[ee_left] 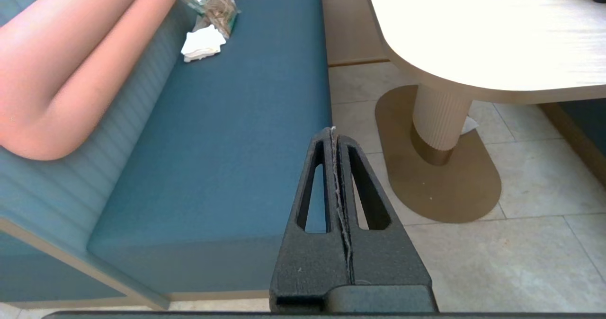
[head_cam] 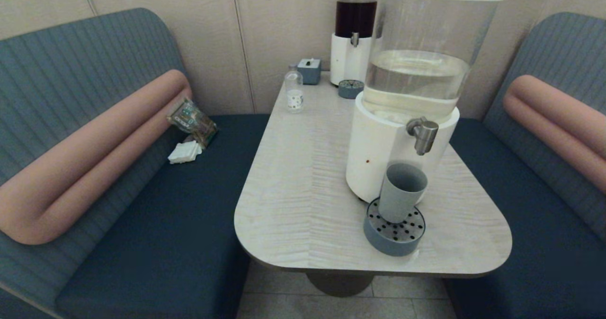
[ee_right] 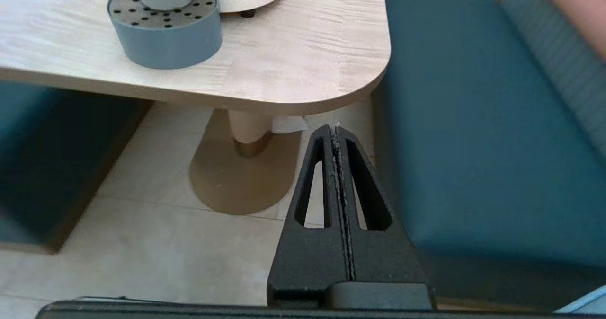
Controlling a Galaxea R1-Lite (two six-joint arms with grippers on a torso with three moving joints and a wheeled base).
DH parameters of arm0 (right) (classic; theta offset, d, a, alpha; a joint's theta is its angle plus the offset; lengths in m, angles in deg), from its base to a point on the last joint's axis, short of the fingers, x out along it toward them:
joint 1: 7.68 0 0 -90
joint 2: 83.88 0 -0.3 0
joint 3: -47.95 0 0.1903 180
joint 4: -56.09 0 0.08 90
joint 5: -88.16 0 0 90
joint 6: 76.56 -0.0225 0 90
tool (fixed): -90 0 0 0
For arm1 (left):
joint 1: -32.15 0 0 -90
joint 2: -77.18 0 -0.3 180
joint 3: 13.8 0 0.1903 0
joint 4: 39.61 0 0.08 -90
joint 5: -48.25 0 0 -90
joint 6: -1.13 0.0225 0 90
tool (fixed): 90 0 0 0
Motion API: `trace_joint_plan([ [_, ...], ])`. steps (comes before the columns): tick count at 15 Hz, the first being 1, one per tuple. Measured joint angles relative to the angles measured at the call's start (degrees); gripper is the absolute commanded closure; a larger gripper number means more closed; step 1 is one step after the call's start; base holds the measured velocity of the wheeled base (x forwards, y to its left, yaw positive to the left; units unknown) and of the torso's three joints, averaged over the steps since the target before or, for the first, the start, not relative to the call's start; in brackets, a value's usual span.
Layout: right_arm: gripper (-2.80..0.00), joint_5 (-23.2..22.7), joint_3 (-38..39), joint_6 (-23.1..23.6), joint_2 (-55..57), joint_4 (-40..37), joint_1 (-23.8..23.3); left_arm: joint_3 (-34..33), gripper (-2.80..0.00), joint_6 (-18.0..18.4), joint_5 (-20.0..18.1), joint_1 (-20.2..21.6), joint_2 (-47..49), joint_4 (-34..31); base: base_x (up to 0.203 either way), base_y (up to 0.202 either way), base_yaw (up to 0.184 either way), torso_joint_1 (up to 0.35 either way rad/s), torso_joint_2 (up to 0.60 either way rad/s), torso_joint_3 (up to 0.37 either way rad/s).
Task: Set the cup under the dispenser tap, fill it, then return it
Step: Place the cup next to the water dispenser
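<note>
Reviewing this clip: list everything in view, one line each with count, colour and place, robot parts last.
cup: 1, grey-blue, on drip tray below tap
dispenser tap: 1, steel, on pale-liquid dispenser
drip tray: 1, grey-blue, near table edge
dark-liquid dispenser: 1, white base, table's far end
small bottle: 1, clear, far table
table: 1, pale wood, between benches
napkins: white, left bench
left gripper: fingers shut, low beside left bench
right gripper: fingers shut, low below table edge

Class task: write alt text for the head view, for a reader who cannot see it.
A grey-blue cup stands on a perforated drip tray below the steel tap of a large clear-tank dispenser on a pale table. Behind are a dark-liquid dispenser and a small bottle; no robot arm shows.
</note>
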Motion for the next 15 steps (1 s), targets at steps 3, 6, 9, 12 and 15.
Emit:
trace_joint_plan([
  [3,0.00,0.02,-0.05,-0.29,-0.05,0.02,0.01,0.41,0.00,-3.01,0.93,0.00,0.02,2.08,0.000,0.000,0.000,0.000,0.00,0.000],
  [6,0.00,0.02,-0.06,-0.29,-0.05,0.05,0.01,11.62,0.00,-8.04,-2.87,-0.05,3.08,2.61,0.000,0.000,0.000,0.000,0.00,0.000],
  [9,0.00,0.00,-0.06,-0.32,-0.05,0.05,0.01,27.12,0.00,-13.08,-7.14,-0.31,17.11,4.58,0.000,0.000,0.000,0.000,0.00,0.000],
  [12,0.00,0.00,-0.06,-0.29,-0.05,0.05,0.01,38.25,0.00,-15.82,-12.93,-0.55,39.00,10.84,0.000,0.000,0.000,0.000,0.00,0.000],
  [15,0.00,0.02,-0.06,-0.32,-0.05,0.05,0.01,42.28,0.00,-16.40,-24.84,-0.57,61.20,24.22,0.000,0.000,0.000,0.000,0.00,0.000],
])
